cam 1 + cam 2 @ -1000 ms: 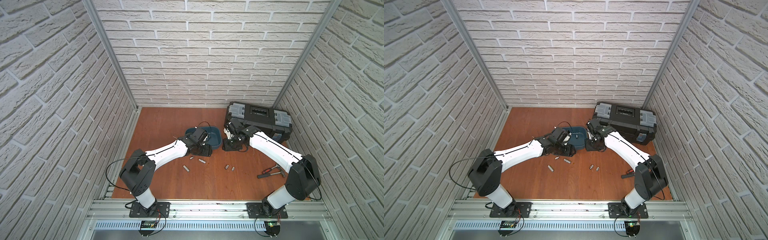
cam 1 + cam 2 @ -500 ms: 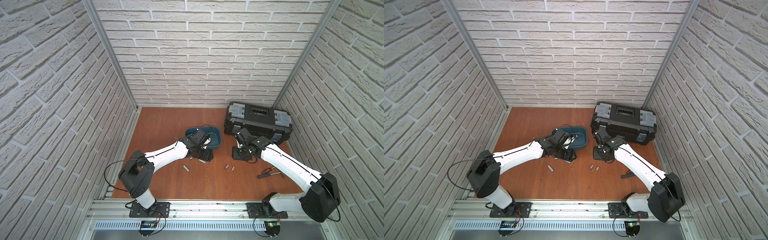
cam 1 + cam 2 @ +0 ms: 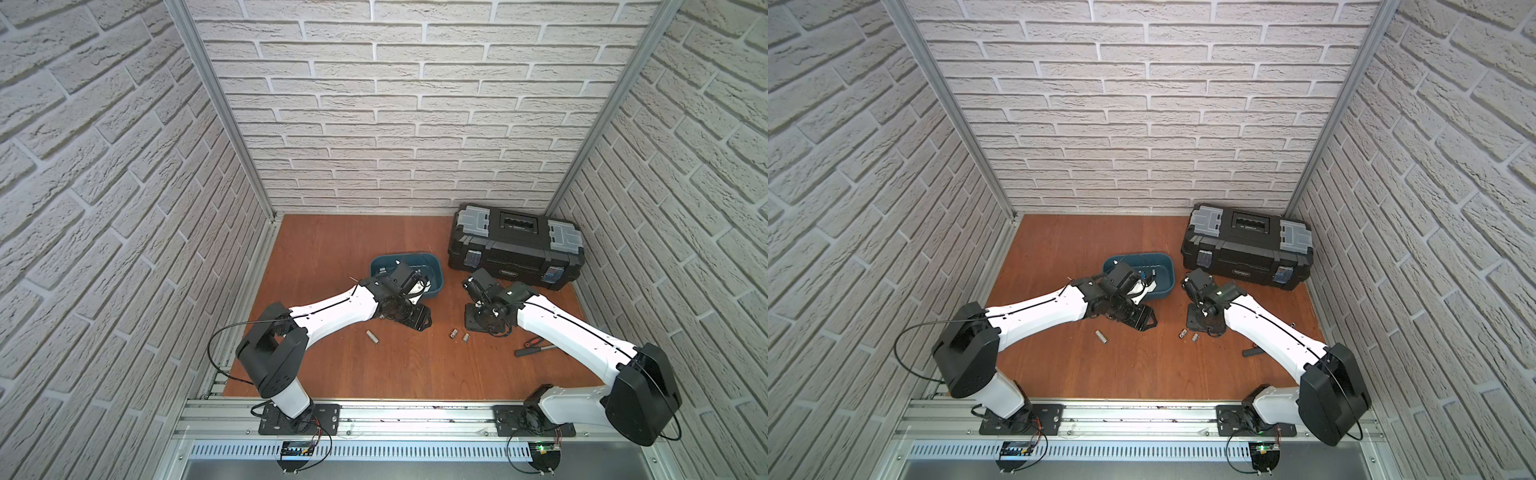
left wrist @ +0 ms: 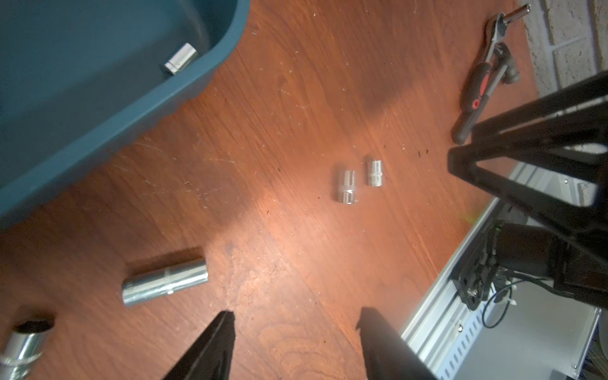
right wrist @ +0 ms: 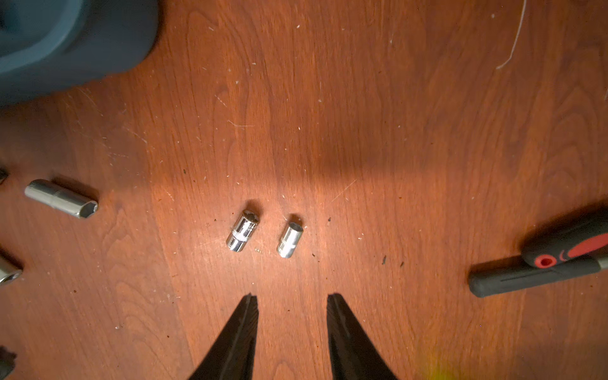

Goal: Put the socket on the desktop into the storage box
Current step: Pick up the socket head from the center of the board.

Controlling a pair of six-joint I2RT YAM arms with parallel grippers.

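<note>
Several chrome sockets lie on the desktop (image 3: 332,249). Two short sockets (image 5: 243,235) (image 5: 289,240) rest side by side just ahead of my right gripper (image 5: 292,296), which hangs open and empty above them. Both top views show the pair (image 3: 453,332) (image 3: 1183,333). A long socket (image 4: 164,281) lies beside my left gripper (image 4: 294,316), open with nothing between its fingers. The teal storage box (image 3: 405,255) stands behind the left gripper (image 3: 419,322) and holds a socket (image 4: 181,59).
A black toolbox (image 3: 515,245) stands at the back right. A ratchet wrench with a black and red handle (image 3: 534,347) lies right of the short sockets. Another socket (image 4: 23,345) lies near the long one. Brick walls close three sides.
My right arm has swung away from the storage box, toward the front, and now hangs over the two short sockets. My left gripper has shifted slightly forward off the box's edge.
</note>
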